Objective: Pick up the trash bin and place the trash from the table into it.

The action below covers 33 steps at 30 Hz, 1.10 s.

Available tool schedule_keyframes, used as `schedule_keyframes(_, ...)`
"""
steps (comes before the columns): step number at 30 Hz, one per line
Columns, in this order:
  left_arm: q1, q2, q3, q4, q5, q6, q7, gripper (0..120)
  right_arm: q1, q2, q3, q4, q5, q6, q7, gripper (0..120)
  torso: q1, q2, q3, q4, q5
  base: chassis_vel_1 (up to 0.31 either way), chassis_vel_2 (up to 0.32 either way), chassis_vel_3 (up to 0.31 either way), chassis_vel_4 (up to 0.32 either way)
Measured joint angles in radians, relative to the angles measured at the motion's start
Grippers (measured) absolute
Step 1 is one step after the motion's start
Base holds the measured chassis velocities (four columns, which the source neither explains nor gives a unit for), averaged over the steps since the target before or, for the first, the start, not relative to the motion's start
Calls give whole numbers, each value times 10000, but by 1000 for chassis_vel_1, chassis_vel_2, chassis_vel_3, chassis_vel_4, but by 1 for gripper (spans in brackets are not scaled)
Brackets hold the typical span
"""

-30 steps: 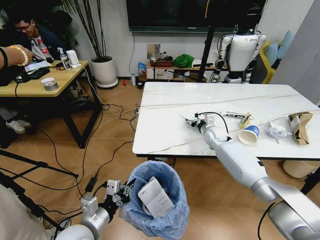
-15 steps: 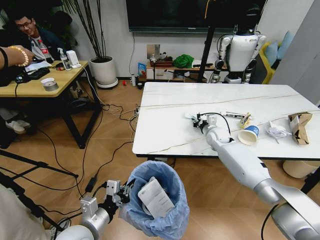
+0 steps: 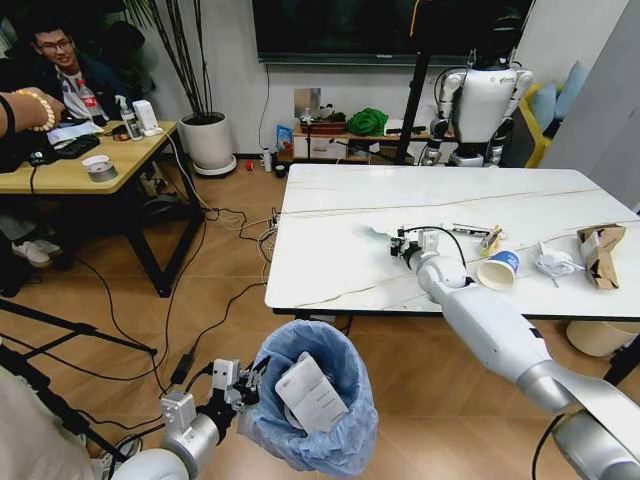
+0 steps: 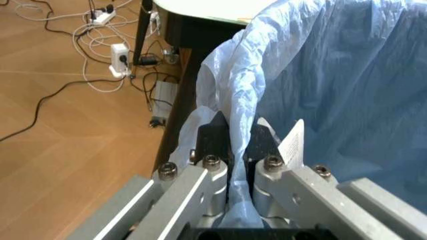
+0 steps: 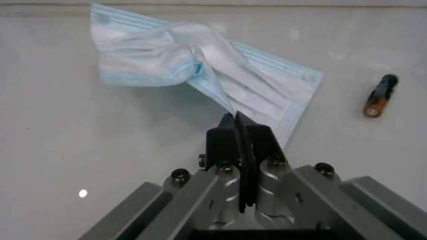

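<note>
No legible writing on battery (image 5: 380, 95)

Evenly lit indoor scene, soft overhead light, no hard shadows. Mild sheen on the white marble-look table with dark veins (image 3: 340, 255), small bright glare dot on it in the right wrist view. Slight wide-angle bend at head view edges. Crinkled light blue translucent bin bag (image 4: 333, 75) bright, backlit. Near metal gripper parts soft, out of focus.
</note>
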<state>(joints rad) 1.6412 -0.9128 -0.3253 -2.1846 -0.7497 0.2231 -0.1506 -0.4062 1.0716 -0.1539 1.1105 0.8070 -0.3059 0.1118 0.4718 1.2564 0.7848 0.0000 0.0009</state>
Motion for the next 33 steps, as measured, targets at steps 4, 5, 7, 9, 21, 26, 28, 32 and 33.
schedule_keyframes(4,1,-12,-30,17,-7,-4,0,0,-112,-471,209,786,301,90,-62,0,-2,1,-3,-3,-9,0,0,0,0)
schedule_keyframes(5,-2,-7,-30,24,-9,-5,0,0,-146,-602,260,1012,391,126,-96,0,-1,1,-3,-3,-8,0,0,0,0)
schedule_keyframes(7,-12,13,-30,28,-16,-5,0,0,-212,-811,331,1437,554,204,-193,0,-1,0,-3,-2,-6,0,0,0,0)
schedule_keyframes(9,-37,47,-10,38,-33,-5,0,0,-300,-1015,398,1853,696,338,-341,0,-1,1,-4,1,-9,0,0,0,0)
schedule_keyframes(21,-219,77,241,192,-64,-5,-7,0,-817,-1483,691,2684,919,735,-714,0,-3,1,-4,0,-7,0,0,0,0)
schedule_keyframes(26,-296,97,243,239,-118,-4,-22,0,-947,-1500,723,2766,898,804,-800,0,-3,1,-5,-1,-8,0,0,0,0)
schedule_keyframes(28,-302,93,244,242,-132,-3,-24,0,-981,-1476,724,2765,888,860,-838,0,-3,1,-5,-1,-7,0,0,0,0)
schedule_keyframes(32,-286,92,238,274,-135,-2,-24,0,-1062,-1476,710,2820,887,971,-1021,0,-3,1,-4,0,-8,0,0,0,0)
schedule_keyframes(33,-286,92,238,274,-135,-2,-24,0,-1062,-1476,710,2820,887,971,-1021,0,-3,1,-4,0,-8,0,0,0,0)
